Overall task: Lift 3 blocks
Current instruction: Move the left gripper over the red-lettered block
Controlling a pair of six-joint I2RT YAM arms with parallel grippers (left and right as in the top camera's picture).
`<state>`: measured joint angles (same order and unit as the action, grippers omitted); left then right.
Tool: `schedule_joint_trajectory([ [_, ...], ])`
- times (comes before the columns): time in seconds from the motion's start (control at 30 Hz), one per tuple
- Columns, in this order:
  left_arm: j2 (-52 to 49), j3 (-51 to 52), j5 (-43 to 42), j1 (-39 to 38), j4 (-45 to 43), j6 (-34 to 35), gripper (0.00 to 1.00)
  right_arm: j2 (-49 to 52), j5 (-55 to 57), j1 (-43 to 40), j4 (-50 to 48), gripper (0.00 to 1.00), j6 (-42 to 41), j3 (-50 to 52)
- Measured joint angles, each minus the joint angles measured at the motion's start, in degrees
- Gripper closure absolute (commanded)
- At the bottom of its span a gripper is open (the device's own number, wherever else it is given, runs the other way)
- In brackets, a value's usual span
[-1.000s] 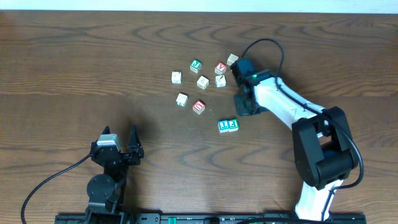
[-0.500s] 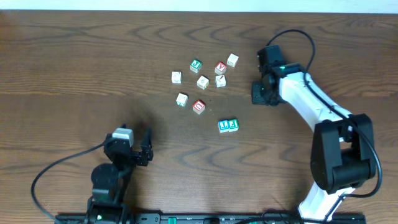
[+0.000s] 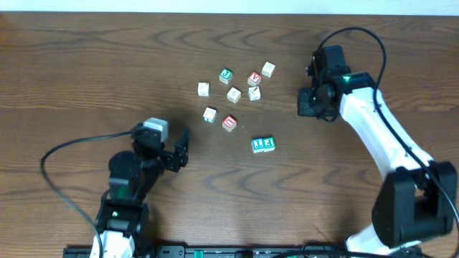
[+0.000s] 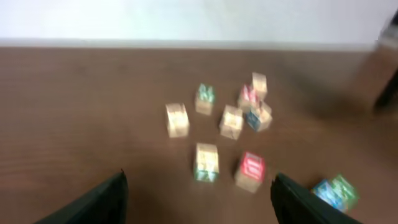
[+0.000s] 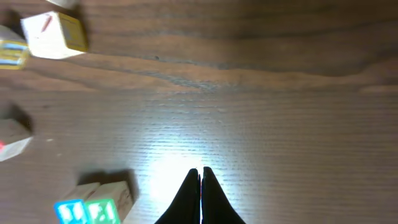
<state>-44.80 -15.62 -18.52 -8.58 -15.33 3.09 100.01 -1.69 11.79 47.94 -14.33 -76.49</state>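
- Dark brown wooden table (image 3: 86, 64) showed pronounced grain and a smooth, satin finish.
- Red-faced wooden cube with a white ring mark (image 3: 229, 122), blue-faced wooden cube (image 3: 258, 145) and teal-green-faced wooden cube (image 3: 270, 143) had pale bare-wood sides and painted faces.
- Right arm's white casing (image 3: 373, 129) looked smooth, plastic, slightly glossy.
- Right gripper (image 5: 199, 177) was black, matt.

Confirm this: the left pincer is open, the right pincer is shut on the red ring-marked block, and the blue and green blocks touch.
Not quite. The right pincer is shut on nothing: the right wrist view shows its jaws closed with nothing between them, while the red ring-marked block lies free on the table. The rest holds.
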Motion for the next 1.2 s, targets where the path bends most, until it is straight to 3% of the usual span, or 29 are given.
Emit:
schedule_joint_trajectory([
  [0.2,-13.51,-13.25,-0.70,-4.11,18.78,-2.25,0.26,-3.54,-0.09,0.00,2.34,0.99,1.20,0.00],
  [0.37,-22.80,-25.73,-0.66,-10.29,28.65,-7.67,0.25,-3.65,-0.28,-1.55,2.80,0.99,1.79,0.00],
  [0.53,-24.98,-27.89,-1.14,-17.33,28.63,-11.17,0.27,-3.65,-2.43,-6.01,2.75,0.99,2.82,0.00],
  [0.63,-25.55,-27.93,-2.32,-20.09,24.00,-12.24,0.27,-3.65,-5.70,-9.49,2.56,0.99,3.76,0.00],
  [0.9,-38.16,-32.48,0.90,-20.74,21.51,-12.35,0.27,-3.65,-10.80,-12.15,1.36,0.99,5.05,0.02],
  [1.07,-50.53,-37.79,2.03,-20.74,23.04,-12.22,0.39,-3.65,-11.56,-12.09,-0.55,0.99,5.81,0.33],
  [1.2,-54.12,-41.44,2.56,-20.74,22.93,-12.04,0.43,-3.65,-11.65,-12.09,-1.53,0.99,5.88,1.42],
])
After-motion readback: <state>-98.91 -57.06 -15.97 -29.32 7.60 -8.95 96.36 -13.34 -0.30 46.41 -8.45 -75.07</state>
